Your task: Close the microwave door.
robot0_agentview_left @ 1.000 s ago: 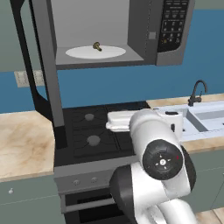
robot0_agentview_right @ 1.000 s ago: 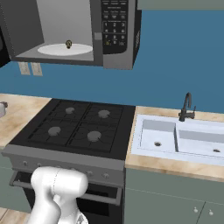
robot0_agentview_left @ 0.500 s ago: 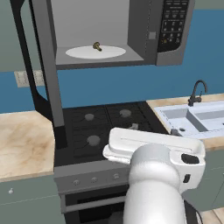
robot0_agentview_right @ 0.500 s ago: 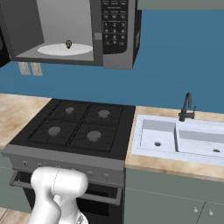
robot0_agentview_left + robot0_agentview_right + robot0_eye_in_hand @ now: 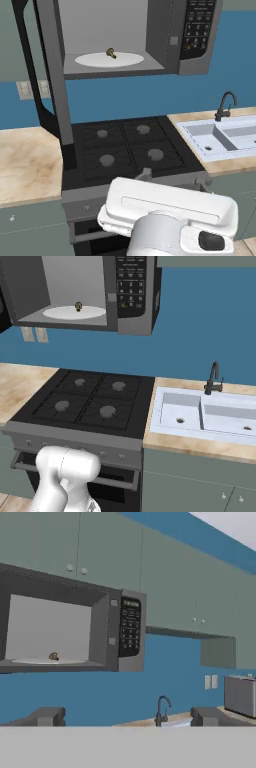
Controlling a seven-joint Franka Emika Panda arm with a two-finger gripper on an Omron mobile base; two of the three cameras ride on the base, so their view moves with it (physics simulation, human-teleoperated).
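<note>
The microwave [image 5: 165, 35] hangs above the stove with its grey cavity exposed. Inside it a white turntable plate [image 5: 109, 60] carries a small brown item [image 5: 111, 52]. The microwave door [image 5: 54, 90] stands swung wide open on the left, seen nearly edge-on, its black frame reaching down toward the stove. My gripper [image 5: 174, 178] sits low in front of the stove, well below and apart from the door. In the hand view the gripper [image 5: 127, 718] is open, its fingertips [image 5: 46, 716] far apart with nothing between them, and the microwave [image 5: 70, 629] shows up and to the left.
A black four-burner stove [image 5: 130, 145] lies under the microwave, with wooden counter [image 5: 27, 165] to its left. A white sink [image 5: 220, 137] with a dark faucet [image 5: 226, 104] is on the right. A toaster [image 5: 241, 694] stands further right along the wall.
The arm has swung, and the white hand has dropped lower and nearer the camera in the left base view. The microwave door stays open at the same angle.
</note>
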